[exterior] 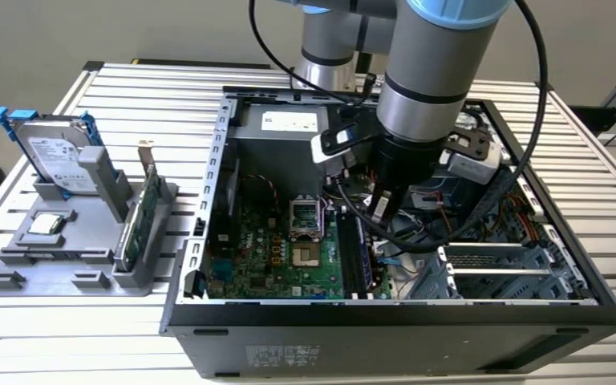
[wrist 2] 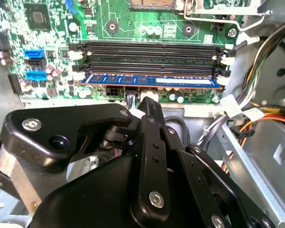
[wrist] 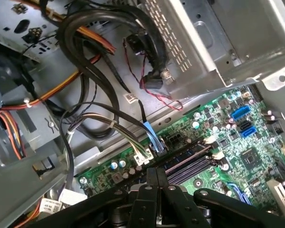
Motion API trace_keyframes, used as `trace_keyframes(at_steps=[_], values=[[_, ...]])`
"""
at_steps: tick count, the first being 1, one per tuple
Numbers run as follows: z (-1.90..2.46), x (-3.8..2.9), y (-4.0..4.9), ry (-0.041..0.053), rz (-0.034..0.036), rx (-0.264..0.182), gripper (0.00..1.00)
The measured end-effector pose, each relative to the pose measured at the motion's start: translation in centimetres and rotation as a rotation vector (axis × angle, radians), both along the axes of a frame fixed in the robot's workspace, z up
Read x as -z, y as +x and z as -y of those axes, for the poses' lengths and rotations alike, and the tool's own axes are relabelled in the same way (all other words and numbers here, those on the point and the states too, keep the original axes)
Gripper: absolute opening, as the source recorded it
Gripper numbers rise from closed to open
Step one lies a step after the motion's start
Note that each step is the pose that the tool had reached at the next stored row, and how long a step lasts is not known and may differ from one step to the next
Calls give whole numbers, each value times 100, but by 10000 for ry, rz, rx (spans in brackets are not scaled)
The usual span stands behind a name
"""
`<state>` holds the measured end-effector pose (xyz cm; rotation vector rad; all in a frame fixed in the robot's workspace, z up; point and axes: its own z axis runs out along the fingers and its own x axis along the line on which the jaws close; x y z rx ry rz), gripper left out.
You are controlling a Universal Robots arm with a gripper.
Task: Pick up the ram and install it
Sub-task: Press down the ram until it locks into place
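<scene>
The ram [wrist 2: 149,80] sits in the motherboard [wrist 2: 52,28] slot nearest the gripper [wrist 2: 149,107], beside 3 empty black slots, while the gripper hangs just beside it, fingers together, holding nothing.

Arm upright, wrist straight down, pincer [exterior: 381,215] low, its black fingers [wrist 2: 149,111] pressed together.

arm [exterior: 426,88] over open case [exterior: 394,321] | tool [exterior: 385,210] near motherboard [exterior: 276,253]
</scene>
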<state>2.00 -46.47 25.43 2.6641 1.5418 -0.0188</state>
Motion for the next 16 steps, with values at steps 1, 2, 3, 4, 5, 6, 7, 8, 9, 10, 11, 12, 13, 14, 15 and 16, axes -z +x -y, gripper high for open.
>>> trace_keyframes(at_steps=[1,2,3,4,5,6,7,8,9,10,11,12,13,14,15,16], values=[[0,0,0,0,-5,-139,0],[0,0,0,0,-9,-261,0],[0,0,0,0,-14,-389,0],[0,0,0,0,-18,-513,0],[0,0,0,0,-20,-658,0],[0,0,0,0,-21,-814,0],[0,0,0,0,-21,-976,0],[0,0,-1,-1,-21,-1136,0],[0,1,0,-1,-21,-1294,0],[0,1,-1,-1,-21,-1434,0],[0,1,-1,-2,-21,-1579,0],[0,2,-2,-3,-22,-1712,0],[0,2,-3,-3,-22,-1830,0],[0,3,-4,-2,-21,-1935,0],[-1,4,-7,-1,-21,-2029,0],[-1,4,-10,-1,-21,-2119,0]])
